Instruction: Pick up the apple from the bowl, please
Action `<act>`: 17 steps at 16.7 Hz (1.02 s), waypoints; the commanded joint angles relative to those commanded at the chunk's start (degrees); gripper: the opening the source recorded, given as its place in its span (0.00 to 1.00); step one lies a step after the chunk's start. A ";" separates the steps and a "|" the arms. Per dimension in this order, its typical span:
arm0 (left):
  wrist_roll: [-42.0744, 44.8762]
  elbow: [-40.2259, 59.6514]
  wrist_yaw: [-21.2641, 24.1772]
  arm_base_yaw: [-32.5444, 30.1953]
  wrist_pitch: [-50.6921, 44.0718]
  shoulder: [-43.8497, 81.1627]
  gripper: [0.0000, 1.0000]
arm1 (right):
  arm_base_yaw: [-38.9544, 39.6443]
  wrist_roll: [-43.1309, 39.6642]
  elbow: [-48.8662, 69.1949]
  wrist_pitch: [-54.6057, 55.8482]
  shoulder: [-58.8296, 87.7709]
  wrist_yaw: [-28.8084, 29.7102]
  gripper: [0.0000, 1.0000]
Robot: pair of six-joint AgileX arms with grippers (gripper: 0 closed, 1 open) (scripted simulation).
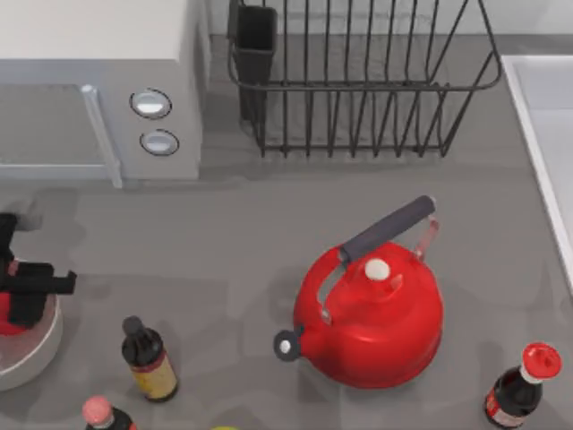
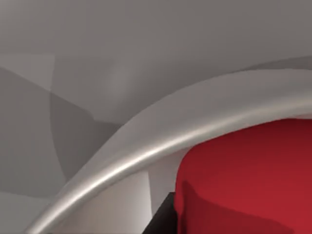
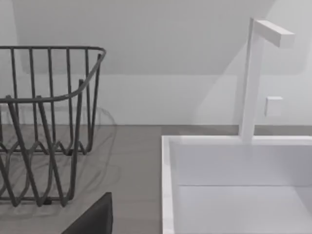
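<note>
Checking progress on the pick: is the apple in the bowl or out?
In. The small glossy red apple sits inside the round white bowl, under the left claw.

You can count one apple [image 1: 9, 321] in one bowl [image 1: 36, 354], one kettle [image 1: 372, 318], and three bottles: one dark-capped [image 1: 148, 358], one pink-capped [image 1: 103, 415], one red-capped [image 1: 521, 385]. One microwave [image 1: 98, 81] with two knobs [image 1: 150, 104]. One rack [image 1: 358, 76], one sink [image 3: 234, 185], one faucet [image 3: 256, 78].
</note>
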 joint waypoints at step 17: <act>0.89 30.85 -0.54 -0.16 -39.53 -8.54 0.00 | 0.00 0.00 0.00 0.00 0.00 0.00 1.00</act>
